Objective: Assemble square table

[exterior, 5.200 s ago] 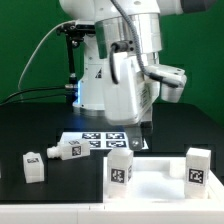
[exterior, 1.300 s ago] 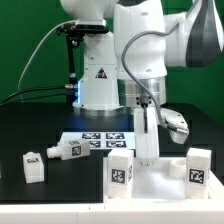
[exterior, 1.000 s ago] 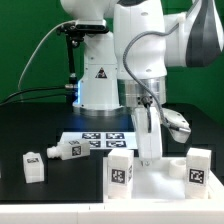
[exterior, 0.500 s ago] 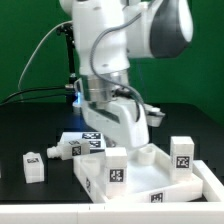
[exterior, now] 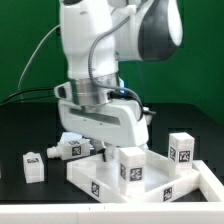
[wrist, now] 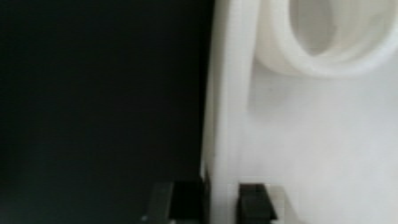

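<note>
The square table's white slab lies at the front right, turned at an angle, with two tag-marked legs standing on it. My gripper reaches down at the slab's far left rim, mostly hidden by the arm. In the wrist view my gripper has one finger outside and one inside the raised rim, shut on it. A round corner socket shows beyond. Two loose legs lie on the black table at the exterior view's left.
The marker board is mostly hidden behind the arm. The robot base and cables stand at the back, in front of a green backdrop. The black table top extends to the left.
The arm has swung toward the exterior view's left and lowered, and the slab has turned and slid with it. The legs standing on the slab have shifted along with it.
</note>
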Robot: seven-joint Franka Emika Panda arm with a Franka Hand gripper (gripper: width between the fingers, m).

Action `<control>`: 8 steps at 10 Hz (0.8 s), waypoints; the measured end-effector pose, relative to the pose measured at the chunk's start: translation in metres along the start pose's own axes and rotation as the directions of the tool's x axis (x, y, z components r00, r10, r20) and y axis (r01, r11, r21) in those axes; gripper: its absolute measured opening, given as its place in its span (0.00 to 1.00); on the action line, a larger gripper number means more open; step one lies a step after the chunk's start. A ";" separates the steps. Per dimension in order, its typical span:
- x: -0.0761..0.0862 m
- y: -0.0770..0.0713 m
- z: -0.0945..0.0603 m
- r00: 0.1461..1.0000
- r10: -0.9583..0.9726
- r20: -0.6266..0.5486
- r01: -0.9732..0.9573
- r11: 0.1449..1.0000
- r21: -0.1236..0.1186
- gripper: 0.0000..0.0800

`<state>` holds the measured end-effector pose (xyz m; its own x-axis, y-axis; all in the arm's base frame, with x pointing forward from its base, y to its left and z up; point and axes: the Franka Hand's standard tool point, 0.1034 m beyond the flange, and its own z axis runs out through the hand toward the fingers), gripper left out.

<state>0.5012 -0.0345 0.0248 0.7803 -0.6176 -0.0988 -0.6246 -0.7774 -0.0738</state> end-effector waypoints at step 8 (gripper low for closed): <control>0.048 -0.015 -0.007 0.625 -0.779 -0.044 0.777 0.627 -0.053 0.08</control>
<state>0.5480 -0.0532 0.0279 0.9760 0.2140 0.0396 0.2164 -0.9737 -0.0706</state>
